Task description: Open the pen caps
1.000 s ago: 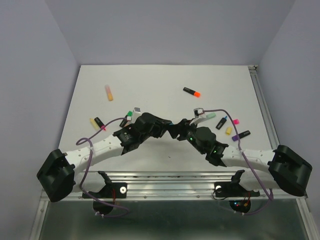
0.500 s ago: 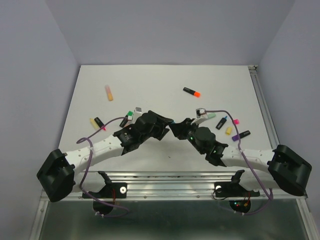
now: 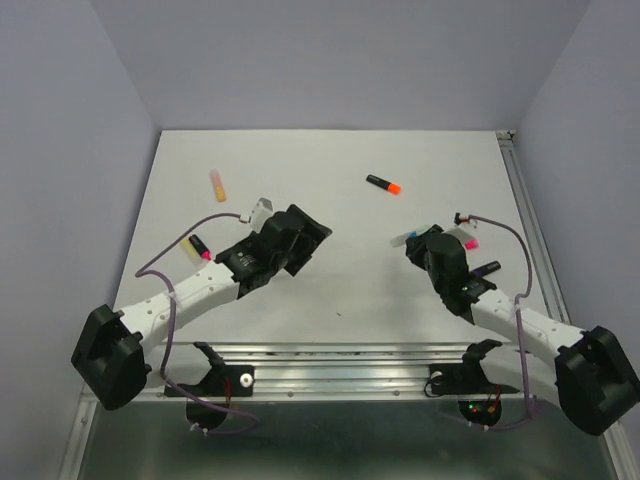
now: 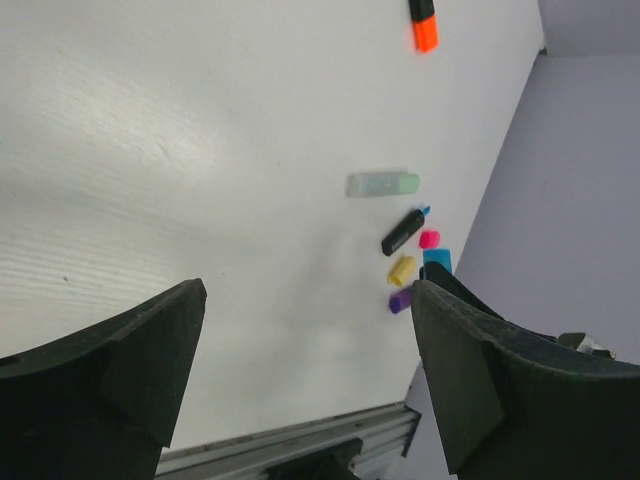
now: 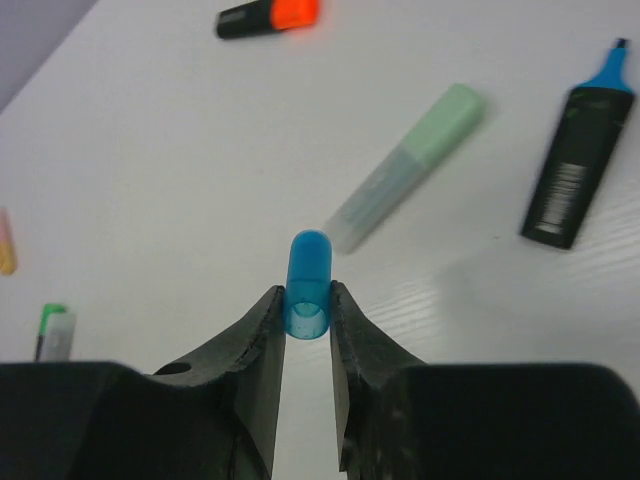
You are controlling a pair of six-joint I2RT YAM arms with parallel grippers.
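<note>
My right gripper (image 5: 307,302) is shut on a translucent blue pen cap (image 5: 308,272), held off the table with its open end toward the camera. Past it lie a pastel green highlighter (image 5: 405,180) and a capless black barrel with a blue tip (image 5: 578,170). An orange-capped black highlighter (image 5: 268,17) lies farther back. My left gripper (image 4: 305,350) is open and empty, at the table's left centre (image 3: 312,232). In the left wrist view, loose pink (image 4: 429,239) and yellow caps lie close to the purple end of a black highlighter.
A pastel orange highlighter (image 3: 217,185) lies at the far left, with a black highlighter with a pink end (image 3: 198,247) nearer the front left. A green-capped pen (image 5: 55,330) lies left of my right gripper. A metal rail (image 3: 340,352) runs along the near edge.
The two grippers, together at the centre before, have drawn apart. The left has opened and pulled back left. The right has shut on the blue cap and carried it right.
</note>
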